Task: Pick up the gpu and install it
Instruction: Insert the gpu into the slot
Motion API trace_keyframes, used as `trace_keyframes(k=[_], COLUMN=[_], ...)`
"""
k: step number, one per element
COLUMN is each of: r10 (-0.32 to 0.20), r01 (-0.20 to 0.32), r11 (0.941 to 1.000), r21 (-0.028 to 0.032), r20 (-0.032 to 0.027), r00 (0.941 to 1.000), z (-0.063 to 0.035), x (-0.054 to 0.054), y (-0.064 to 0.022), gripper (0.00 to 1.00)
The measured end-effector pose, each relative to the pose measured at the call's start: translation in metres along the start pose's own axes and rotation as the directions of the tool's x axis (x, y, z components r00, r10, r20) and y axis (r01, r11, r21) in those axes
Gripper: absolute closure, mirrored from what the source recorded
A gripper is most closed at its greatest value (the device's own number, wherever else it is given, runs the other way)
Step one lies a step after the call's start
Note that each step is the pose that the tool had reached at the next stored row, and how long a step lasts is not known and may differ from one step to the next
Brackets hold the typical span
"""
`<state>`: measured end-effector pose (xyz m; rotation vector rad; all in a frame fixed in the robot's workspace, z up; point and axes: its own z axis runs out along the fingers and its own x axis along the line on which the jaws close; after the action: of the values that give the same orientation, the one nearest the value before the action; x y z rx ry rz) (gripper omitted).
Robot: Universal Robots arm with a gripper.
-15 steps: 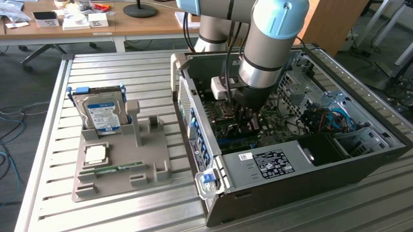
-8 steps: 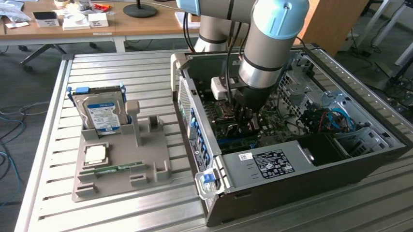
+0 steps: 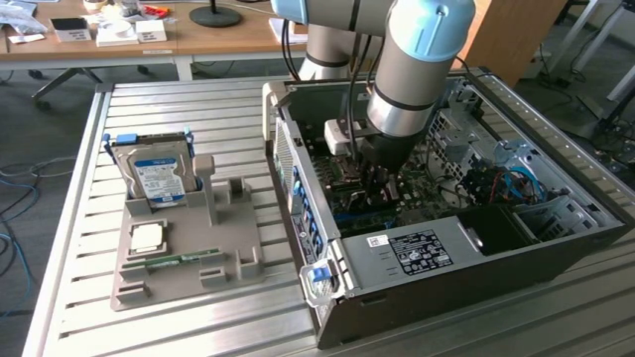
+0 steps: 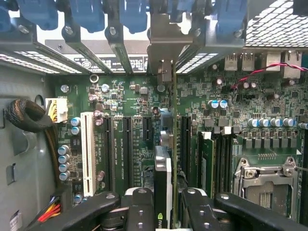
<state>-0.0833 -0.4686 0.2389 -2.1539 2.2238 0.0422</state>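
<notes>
Clamped between the claw's point(image 4: 164, 211) 2 black fingers point(image 4: 139, 209), the gpu point(image 4: 162, 185) stands edge-on over the green motherboard point(image 4: 125, 139) inside the open computer case point(image 3: 555, 245), its silver bracket point(image 4: 162, 53) up among the blue slot latches point(image 4: 89, 14). Relative to that case, the grey tray point(image 3: 184, 260) with 1 hard drive point(image 3: 157, 175) sits well off toward the exterior view's left, on the slatted table point(image 3: 159, 104).

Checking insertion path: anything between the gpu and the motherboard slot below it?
Nothing visible. The hand holds the gpu edge-on over the motherboard, its bracket in line with the rear opening. The neighbouring black slots are bare.
</notes>
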Motion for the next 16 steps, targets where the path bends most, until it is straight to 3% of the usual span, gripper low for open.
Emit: trace_keyframes(k=[16], r10=[0.000], r01=[0.000], r11=[1.0000], r21=[0.0001], r20=[0.0002], r00=[1.0000], z=[0.0017], x=[0.0001], y=[0.0006], gripper=[0.73])
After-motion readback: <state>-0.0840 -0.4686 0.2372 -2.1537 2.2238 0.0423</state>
